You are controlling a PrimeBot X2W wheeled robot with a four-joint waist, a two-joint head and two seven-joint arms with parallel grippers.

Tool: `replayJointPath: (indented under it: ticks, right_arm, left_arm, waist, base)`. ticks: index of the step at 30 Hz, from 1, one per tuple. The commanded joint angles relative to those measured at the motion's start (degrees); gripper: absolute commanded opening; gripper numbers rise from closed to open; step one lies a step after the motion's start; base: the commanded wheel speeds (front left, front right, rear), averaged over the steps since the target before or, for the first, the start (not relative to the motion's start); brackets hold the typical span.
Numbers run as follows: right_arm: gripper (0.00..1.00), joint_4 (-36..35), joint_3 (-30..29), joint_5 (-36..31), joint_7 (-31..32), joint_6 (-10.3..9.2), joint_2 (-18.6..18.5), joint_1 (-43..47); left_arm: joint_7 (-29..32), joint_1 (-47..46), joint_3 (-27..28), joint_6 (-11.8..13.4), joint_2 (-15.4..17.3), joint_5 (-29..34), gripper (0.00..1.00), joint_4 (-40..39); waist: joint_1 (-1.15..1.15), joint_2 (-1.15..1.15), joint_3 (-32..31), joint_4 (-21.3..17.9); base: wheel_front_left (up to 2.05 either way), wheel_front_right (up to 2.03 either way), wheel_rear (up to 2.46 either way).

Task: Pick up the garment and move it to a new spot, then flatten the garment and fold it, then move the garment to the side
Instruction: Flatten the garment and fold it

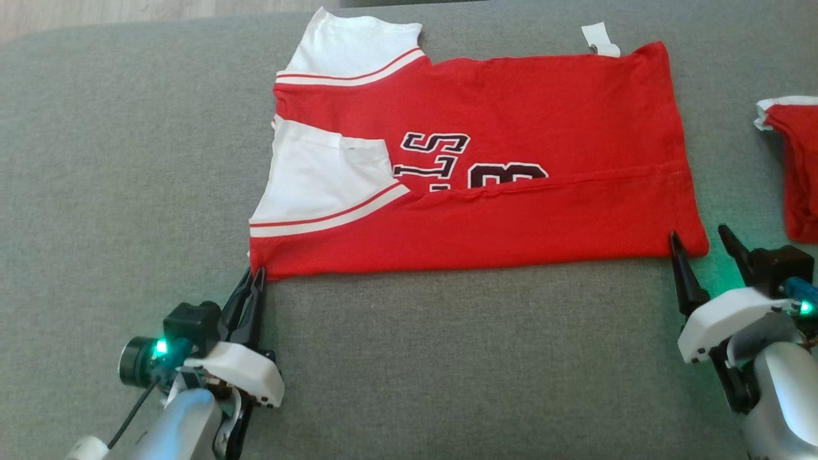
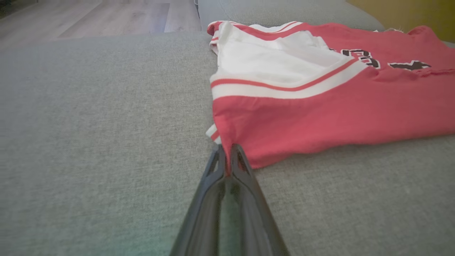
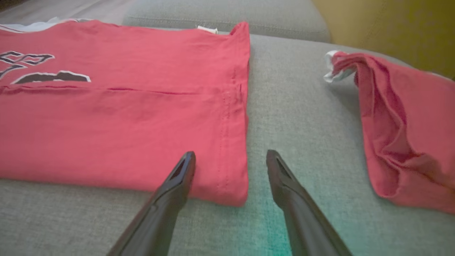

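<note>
Across the grey cushion [image 1: 447,358], coarse and woven, I have the garment [image 1: 486,211] lying flat as a long rectangle. It is soft red jersey knit, with white sleeves banded in red and white at the left end and a stitched hem at the right end. Its near long edge is folded up over the front, and the fold cuts off the lower part of the dark, white-outlined lettering. A small white tag [image 1: 601,39] pokes out at the far edge.

My left gripper [image 1: 254,273] is pinched tight on the garment's near left corner; the left wrist view shows red cloth caught between the fingers [image 2: 249,185]. My right gripper [image 1: 698,232] stands spread wide at the near right corner, one finger over the cloth and the other over bare cushion, grasping nothing. Farther right lies a second cloth [image 1: 795,172], red and crumpled, apart from the garment.
</note>
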Motion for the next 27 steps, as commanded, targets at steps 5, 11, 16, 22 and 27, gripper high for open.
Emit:
replayJointPath:
  ticks: [5, 11, 16, 22, 27]
  right_arm:
    - [0.00, 1.2, 1.3, 2.4, 5.1, 0.37, -0.5, -1.1]
    - [0.00, 0.5, 2.6, 4.2, 7.3, 0.37, -2.0, -0.5]
    - [0.00, -1.1, 2.7, 3.4, 6.8, 0.37, -3.6, 1.1]
    - [0.00, -4.3, 2.5, 3.9, 6.6, 0.37, -5.6, 5.2]
    - [0.00, -8.5, 1.2, 4.2, 6.9, 0.37, -6.4, 11.2]
  left_arm:
    - [-1.1, -2.2, 1.3, 0.8, 2.7, 1.5, 0.00, -2.7]
    - [-1.2, -1.0, 0.7, 1.7, 3.4, 2.2, 0.00, -4.5]
    - [-1.5, 1.1, 0.8, 2.6, 4.2, 2.4, 0.00, -6.8]
    - [-1.4, 6.7, 1.0, 3.9, 6.3, 2.0, 0.00, -10.9]
    - [-0.3, 12.6, 0.9, 6.0, 7.8, 1.6, 0.00, -15.9]
  waist:
    - [0.00, 0.00, -0.4, 0.4]
    - [0.00, 0.00, -1.7, 0.5]
    - [0.00, 0.00, -3.2, 0.2]
    - [0.00, 0.00, -6.1, -0.1]
    - [0.00, 0.00, -8.4, 0.0]
  base:
    - [0.00, 0.00, 0.00]
    - [0.00, 0.00, 0.00]
    - [0.00, 0.00, 0.00]
    - [0.00, 0.00, 0.00]
    - [0.00, 0.00, 0.00]
